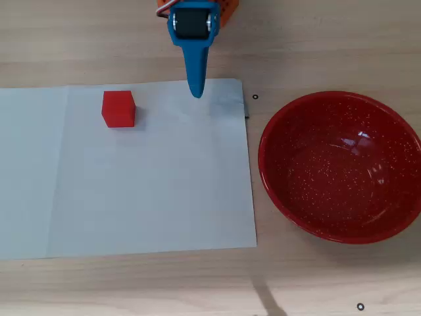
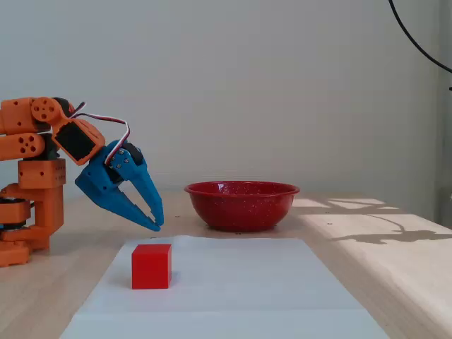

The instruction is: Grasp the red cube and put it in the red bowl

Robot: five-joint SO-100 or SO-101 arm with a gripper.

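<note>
Nearest the fixed camera sits the red cube (image 2: 151,266), resting flat on a white sheet of paper (image 2: 233,289) that covers the middle of the pale wooden worktop (image 2: 367,261). From overhead the red cube (image 1: 119,108) lies near the far left part of the paper (image 1: 151,178), clear of everything around it. Behind and above the cube, the blue hand (image 2: 156,223) hangs off the worktop with its fingers pointing down and to the right; they nearly meet at the tips and grip nothing. Overhead, the hand (image 1: 197,92) pokes in from the far edge, its tip over the far edge of the paper, to the right of the cube and apart from it. Orange arm segments (image 2: 35,176) stand at the left of the fixed view. Well to the right, off the paper, stands the red bowl (image 1: 341,166), glossy, speckled and empty; the fixed view shows the bowl (image 2: 241,205) farther back than the cube. Nothing lies between cube and bowl but bare paper. Behind is a plain grey wall (image 2: 268,92), with sunlight streaking the worktop at right.
</note>
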